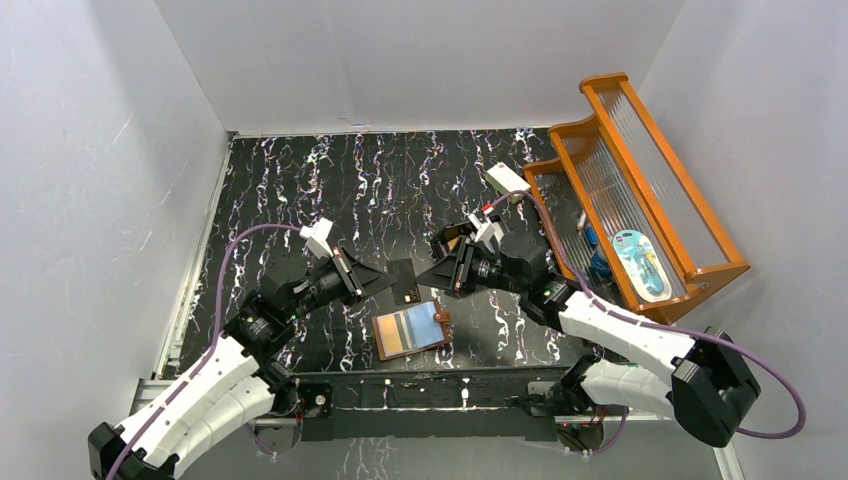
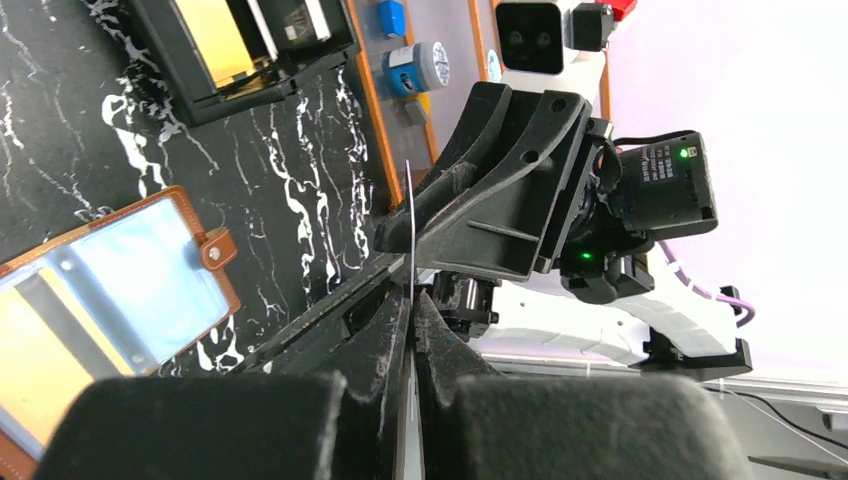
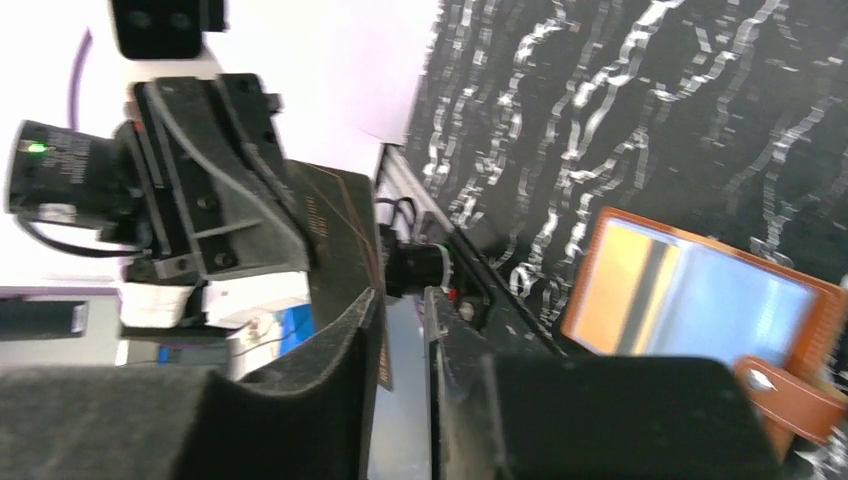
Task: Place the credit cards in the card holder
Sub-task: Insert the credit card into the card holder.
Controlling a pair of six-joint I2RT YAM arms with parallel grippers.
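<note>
Top external view shows the left gripper (image 1: 386,279) clamped shut on a dark card (image 1: 404,281), held between the two arms. The right gripper (image 1: 424,274) faces it from the other side, its jaws standing a little apart, just off the card's far edge. The blurred right wrist view makes it hard to tell how close either pad is to the card. The card holder (image 1: 410,331) lies open on the table (image 1: 300,190), just on the near side of both grippers.
</note>
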